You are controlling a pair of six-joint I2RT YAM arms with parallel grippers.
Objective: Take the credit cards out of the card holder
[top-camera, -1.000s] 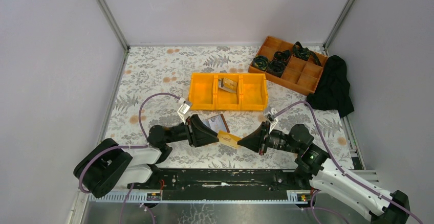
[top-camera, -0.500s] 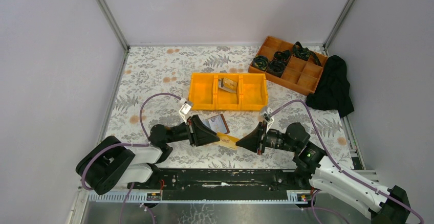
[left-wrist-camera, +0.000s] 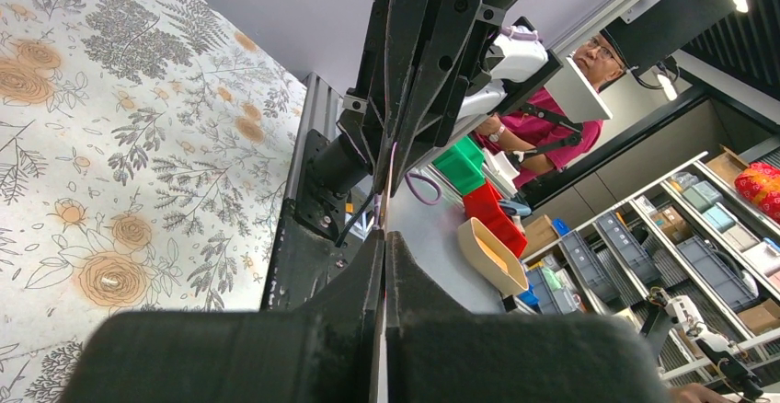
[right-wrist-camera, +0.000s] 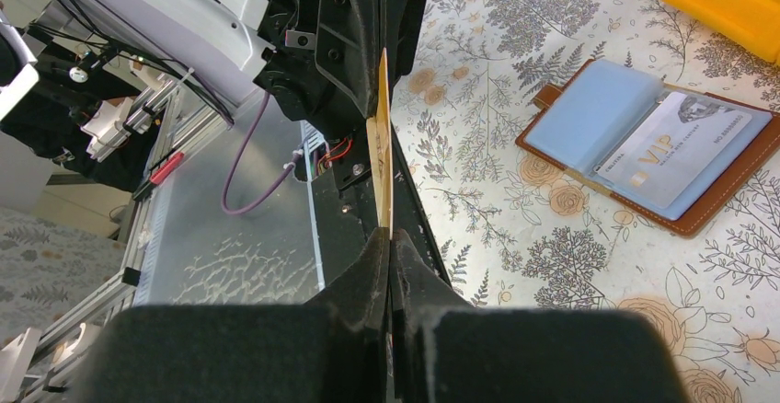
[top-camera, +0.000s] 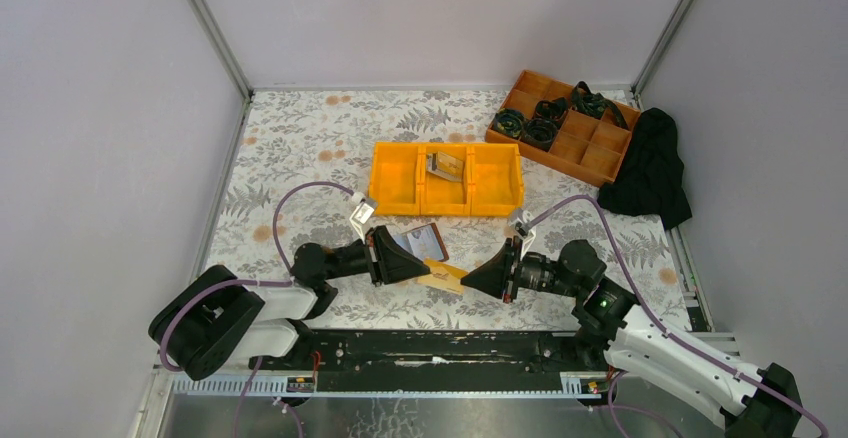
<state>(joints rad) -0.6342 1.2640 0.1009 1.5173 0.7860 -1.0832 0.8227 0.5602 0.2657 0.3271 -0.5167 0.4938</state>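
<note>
Left fingers and right fingers both pinch one tan card (long axis running between them).

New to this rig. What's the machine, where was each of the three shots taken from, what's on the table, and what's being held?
Two small robot arms are bolted at the near edge of a flower-patterned table. The wide picture looks down from above and behind them. The other two come from a camera on each wrist, looking along that arm's own fingers. The left gripper and the right gripper face each other, both shut on the same tan card, one at each end. Just beyond them lies an open brown card holder with a pale VIP card in its sleeve. Farther back are a yellow bin with a card in its middle compartment, a brown divided tray holding black items, and a black cloth.
</note>
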